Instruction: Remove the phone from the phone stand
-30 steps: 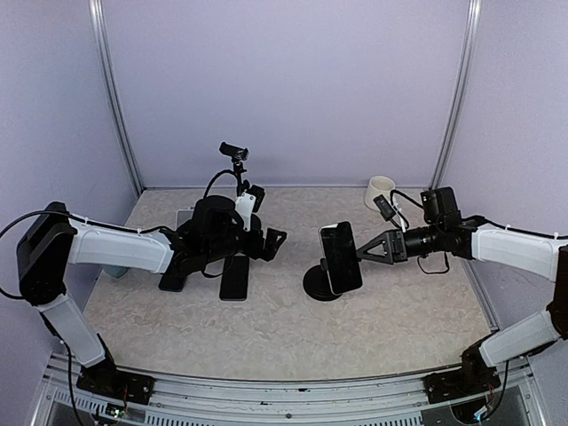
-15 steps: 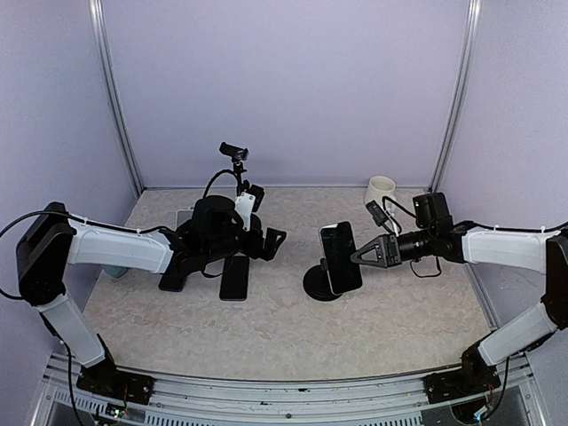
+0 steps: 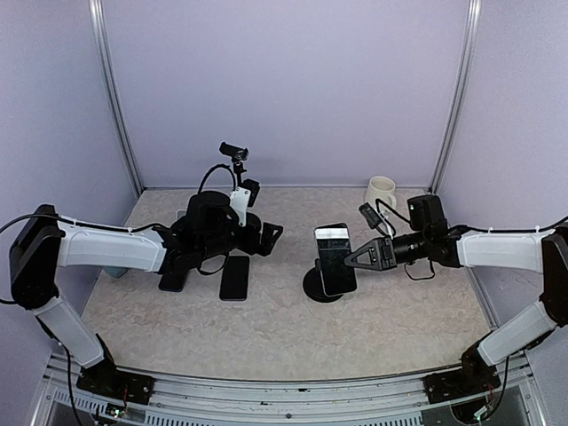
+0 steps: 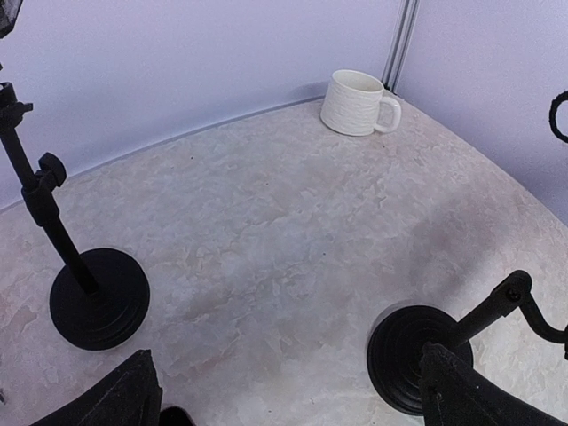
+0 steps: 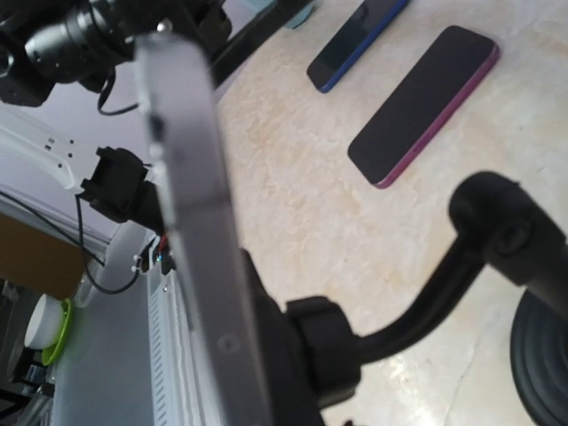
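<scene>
A dark phone [image 3: 335, 259] stands upright, clamped in a black phone stand [image 3: 321, 286] mid-table. My right gripper [image 3: 352, 260] reaches in from the right, its tip at the phone's right edge. In the right wrist view the phone [image 5: 191, 222] is edge-on and very close, with the stand's clamp [image 5: 328, 359] and bent arm [image 5: 444, 275] behind it; my fingers do not show there. My left gripper [image 3: 272, 237] is open and empty, left of the stand. In the left wrist view its fingers [image 4: 120, 399] frame bare table, and the stand's base [image 4: 410, 355] is at the lower right.
A white mug [image 3: 380, 189] stands at the back right. Two phones lie flat on the left: a purple-edged one [image 5: 424, 105] and a blue one [image 5: 357, 40]. A second, empty black stand [image 4: 98, 297] is behind my left arm.
My right gripper has moved left up to the phone's edge. The phone has shifted slightly left and turned. My left gripper has drifted slightly back.
</scene>
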Controlling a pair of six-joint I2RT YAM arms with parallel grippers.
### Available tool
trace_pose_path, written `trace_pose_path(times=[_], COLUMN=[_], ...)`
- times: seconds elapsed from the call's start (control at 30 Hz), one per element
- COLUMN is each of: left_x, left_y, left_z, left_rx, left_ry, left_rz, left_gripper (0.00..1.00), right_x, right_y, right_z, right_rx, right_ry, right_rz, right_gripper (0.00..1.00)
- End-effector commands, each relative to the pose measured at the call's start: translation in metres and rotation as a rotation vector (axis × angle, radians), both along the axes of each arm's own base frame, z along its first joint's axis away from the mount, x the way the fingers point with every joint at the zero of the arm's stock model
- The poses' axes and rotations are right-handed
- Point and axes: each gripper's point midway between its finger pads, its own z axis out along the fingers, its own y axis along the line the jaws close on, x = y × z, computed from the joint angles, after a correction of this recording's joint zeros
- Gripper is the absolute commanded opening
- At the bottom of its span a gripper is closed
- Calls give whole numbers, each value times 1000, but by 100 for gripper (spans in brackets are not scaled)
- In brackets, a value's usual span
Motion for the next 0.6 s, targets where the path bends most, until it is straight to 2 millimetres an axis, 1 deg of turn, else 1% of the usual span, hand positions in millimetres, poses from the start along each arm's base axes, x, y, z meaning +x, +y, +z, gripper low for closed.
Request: trace_pose_path(times=[0.0,0.07,0.17,0.33,0.4,0.47,0.5,0.57], left_x=[-4,-4,-7,-18,-19,-18,-18,-22], left_y=[7,9,11,26,35,41,43,40], left_z=[9,9,12,39,48,50,51,50], left_rx=[-1,5,-9,-126,-177,-217,-224,-201], left_ry=[-7,-5,4,-53,-61,-40,-33,-29], left_rz=[24,32,36,75,114,155,165,139], left_gripper=[99,99,99,99,99,99,99,99], right_x=[-7,-9,-10,-6,-3,-1,0,1], right_y=[9,11,14,18,19,20,21,22], right_z=[-3,-4,-2,6,12,15,17,22], right_rx=[21,20,37,75,99,116,126,145], right_ry=[16,17,23,-32,-52,-63,-69,-83], right_rz=[27,30,19,-40,-68,-94,-106,-126], right_gripper=[20,18,12,1,0,0,0,0])
